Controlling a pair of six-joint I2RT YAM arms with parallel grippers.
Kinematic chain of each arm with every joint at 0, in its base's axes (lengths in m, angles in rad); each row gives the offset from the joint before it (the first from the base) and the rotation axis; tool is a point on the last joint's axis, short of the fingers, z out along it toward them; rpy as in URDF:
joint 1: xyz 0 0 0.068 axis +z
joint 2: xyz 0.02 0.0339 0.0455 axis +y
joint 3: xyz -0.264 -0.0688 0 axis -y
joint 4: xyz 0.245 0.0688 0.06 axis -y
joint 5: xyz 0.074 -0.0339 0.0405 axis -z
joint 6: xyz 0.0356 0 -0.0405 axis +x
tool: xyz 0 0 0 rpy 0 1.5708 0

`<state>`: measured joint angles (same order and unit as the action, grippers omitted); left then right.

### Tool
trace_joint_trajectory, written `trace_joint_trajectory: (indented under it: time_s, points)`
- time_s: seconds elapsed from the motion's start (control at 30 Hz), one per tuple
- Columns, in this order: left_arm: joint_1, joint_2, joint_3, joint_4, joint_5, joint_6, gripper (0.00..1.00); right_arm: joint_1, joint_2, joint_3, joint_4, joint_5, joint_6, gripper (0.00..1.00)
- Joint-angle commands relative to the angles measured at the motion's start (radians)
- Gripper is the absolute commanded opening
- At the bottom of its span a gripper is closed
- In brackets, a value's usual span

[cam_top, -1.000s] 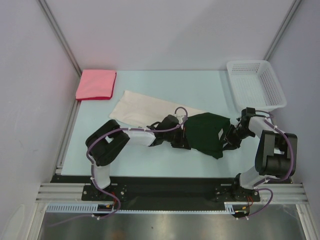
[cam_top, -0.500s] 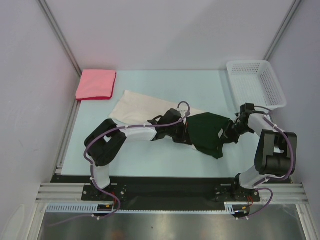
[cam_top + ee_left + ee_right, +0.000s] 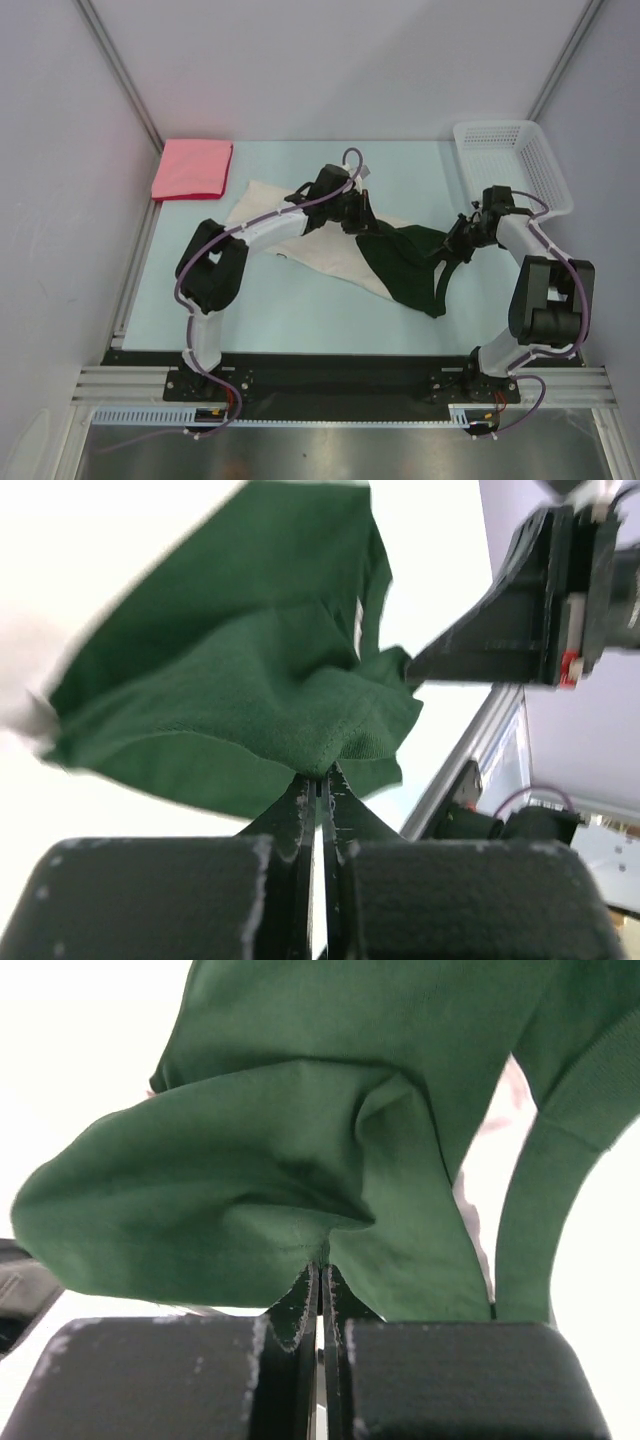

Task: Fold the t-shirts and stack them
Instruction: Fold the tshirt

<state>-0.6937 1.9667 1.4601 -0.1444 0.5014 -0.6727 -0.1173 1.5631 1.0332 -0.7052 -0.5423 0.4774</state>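
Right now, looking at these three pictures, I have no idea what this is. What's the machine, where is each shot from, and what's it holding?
These are two robot arms bolted at the near edge of a pale table. The wide picture looks down from above and behind them; the two close-ups come from a camera on each wrist, looking along its fingers. The left gripper and the right gripper are each pinched shut on the green part of a cream-and-green shirt. A folded pink shirt lies at the far left corner, and a white mesh basket sits far right.
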Motion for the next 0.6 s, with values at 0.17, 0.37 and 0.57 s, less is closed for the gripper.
trace_joint_trajectory:
  time_s: [0.17, 0.37, 0.57]
  points:
    - [0.025, 0.087, 0.109, -0.004, 0.107, 0.002, 0.0, -0.015, 0.06, 0.097, 0.069, -0.015, 0.049, 0.0]
    - [0.033, 0.041, 0.017, -0.001, 0.109, 0.016, 0.0, -0.018, 0.08, 0.148, 0.024, -0.007, 0.006, 0.0]
    - [0.072, -0.005, -0.06, -0.017, 0.144, 0.038, 0.0, 0.019, 0.042, 0.154, -0.066, -0.011, 0.003, 0.0]
